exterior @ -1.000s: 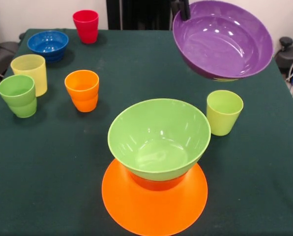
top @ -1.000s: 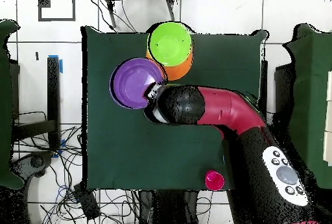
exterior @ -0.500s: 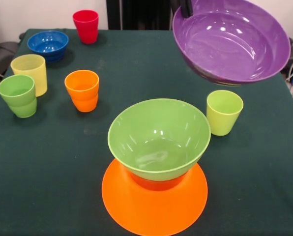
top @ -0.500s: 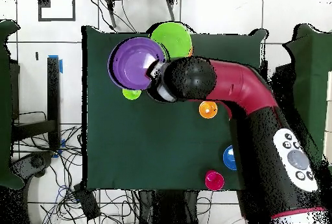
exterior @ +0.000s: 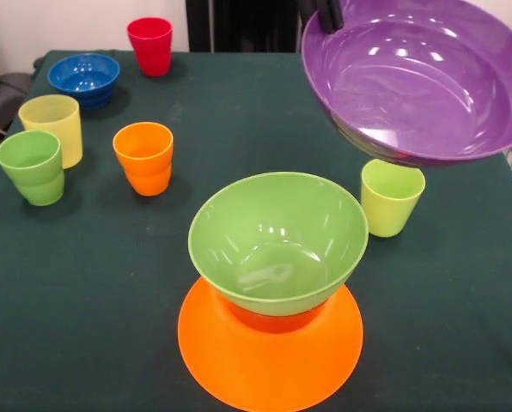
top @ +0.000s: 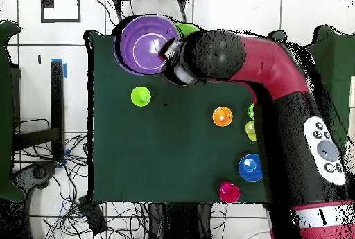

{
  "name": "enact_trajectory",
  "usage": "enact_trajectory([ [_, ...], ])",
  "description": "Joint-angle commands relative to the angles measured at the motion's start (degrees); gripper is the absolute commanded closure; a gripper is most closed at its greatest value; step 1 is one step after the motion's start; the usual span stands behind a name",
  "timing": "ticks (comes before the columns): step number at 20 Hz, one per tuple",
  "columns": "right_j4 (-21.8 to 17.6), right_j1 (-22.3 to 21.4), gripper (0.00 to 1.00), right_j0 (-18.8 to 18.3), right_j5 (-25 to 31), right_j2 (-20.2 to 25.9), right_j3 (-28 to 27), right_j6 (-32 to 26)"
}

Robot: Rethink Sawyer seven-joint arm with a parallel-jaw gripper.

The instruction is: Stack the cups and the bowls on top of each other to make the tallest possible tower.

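1 gripper [exterior: 327,12] clamps the purple bowl's [exterior: 419,81] rim, lifted above the table [exterior: 84,283].

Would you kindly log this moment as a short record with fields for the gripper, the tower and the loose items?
gripper: gripper shut on the rim of the purple bowl, held in the air, tilted
tower: green bowl sitting on the upturned orange bowl
loose cups: red cup, pale yellow cup, green cup, orange cup, lime cup, all upright
loose bowl: blue bowl
surface: table
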Motion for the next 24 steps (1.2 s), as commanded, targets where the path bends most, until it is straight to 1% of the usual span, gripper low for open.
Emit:
enact_trajectory([
  [1,-2.50,7.65,1.00,0.27,8.17,3.45,-11.16,-15.92],
  [5,-2.92,9.93,1.00,-0.13,9.85,4.46,-14.38,-17.84],
  [13,-4.70,13.35,1.00,-0.99,11.03,5.81,-18.69,-20.92],
  [16,-5.08,14.04,1.00,-1.59,11.26,6.02,-19.17,-21.84],
  [20,-5.06,13.93,1.00,-2.88,10.06,6.31,-17.26,-22.97],
  [24,-5.30,15.19,1.00,-3.85,10.16,6.60,-17.83,-25.13],
])
